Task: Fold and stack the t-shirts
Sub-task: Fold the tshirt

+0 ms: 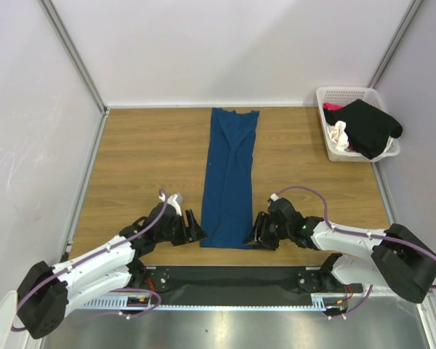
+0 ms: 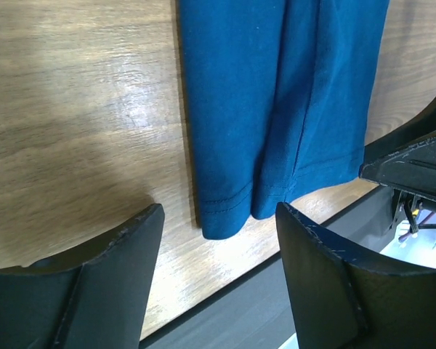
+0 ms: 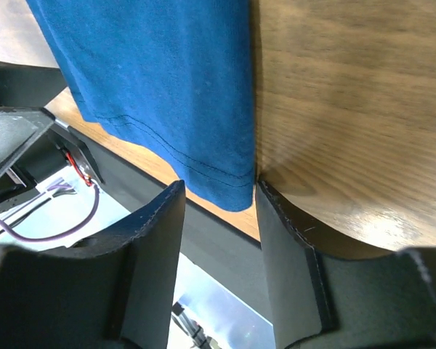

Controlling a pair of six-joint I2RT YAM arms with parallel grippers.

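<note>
A dark blue t-shirt lies on the wooden table, folded lengthwise into a long narrow strip with its hem toward me. My left gripper sits low at the hem's left corner and my right gripper at its right corner. In the left wrist view the blue t-shirt ends just ahead of the left gripper, whose jaws stand apart and hold nothing. In the right wrist view the hem corner of the t-shirt lies in front of the right gripper, open but narrower.
A white lattice basket at the back right holds a black t-shirt, a pink one and a cream one. White walls enclose the table. A black strip runs along the near edge by the arm bases.
</note>
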